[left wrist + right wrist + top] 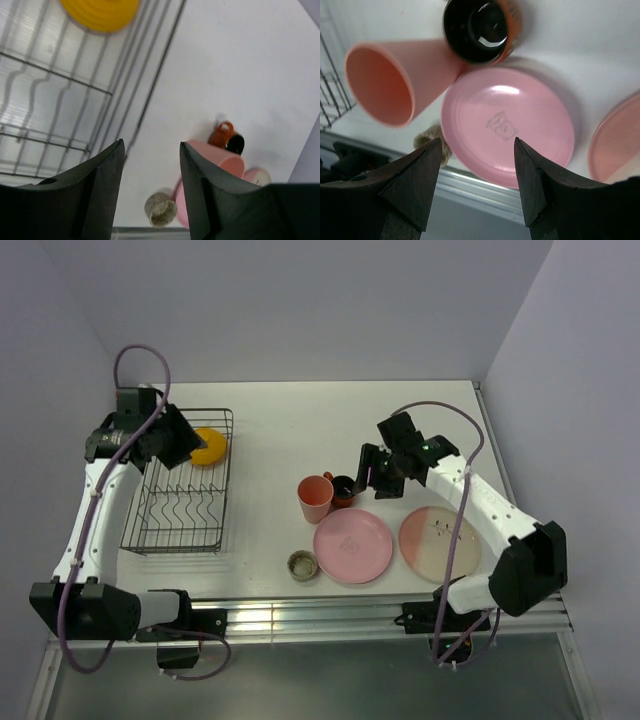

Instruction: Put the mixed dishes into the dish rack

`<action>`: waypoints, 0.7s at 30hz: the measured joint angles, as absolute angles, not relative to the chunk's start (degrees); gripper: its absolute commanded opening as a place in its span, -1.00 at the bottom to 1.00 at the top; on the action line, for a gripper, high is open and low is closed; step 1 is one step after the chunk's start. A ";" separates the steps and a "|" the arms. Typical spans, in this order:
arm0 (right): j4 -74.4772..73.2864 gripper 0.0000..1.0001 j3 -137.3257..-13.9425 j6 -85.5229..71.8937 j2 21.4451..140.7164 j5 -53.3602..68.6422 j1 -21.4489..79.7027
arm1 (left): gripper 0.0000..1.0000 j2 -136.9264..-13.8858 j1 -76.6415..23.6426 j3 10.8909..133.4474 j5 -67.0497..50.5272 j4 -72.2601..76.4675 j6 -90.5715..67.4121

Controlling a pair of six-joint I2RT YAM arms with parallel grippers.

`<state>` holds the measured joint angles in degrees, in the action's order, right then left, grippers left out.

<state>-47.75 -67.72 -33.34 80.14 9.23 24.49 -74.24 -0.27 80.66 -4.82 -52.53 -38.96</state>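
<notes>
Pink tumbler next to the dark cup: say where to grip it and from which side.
Take the pink tumbler by its rim, from above, one finger inside the mouth and one outside on its left wall. It stands upright, mouth up. The small dark red-brown cup crowds its right side and the round pink plate lies just nearer the arms, so the left looks freest.

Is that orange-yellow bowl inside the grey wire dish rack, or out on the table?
Inside. The orange-yellow bowl sits within the grey wire dish rack, in its far right corner, with the rack's wire sides around it.
</notes>
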 measured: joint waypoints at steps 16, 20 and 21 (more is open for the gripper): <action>-51.18 0.36 -63.70 -34.20 66.06 10.17 28.69 | 0.01 -67.92 -45.04 64.69 -0.97 -54.35 -56.23; -51.40 0.36 -63.59 -34.20 64.97 10.63 28.69 | 0.00 -70.08 -49.76 62.02 0.78 -54.06 -58.78; -51.46 0.36 -63.59 -34.20 64.64 10.66 28.69 | -0.02 -70.76 -50.70 61.14 1.30 -53.91 -59.33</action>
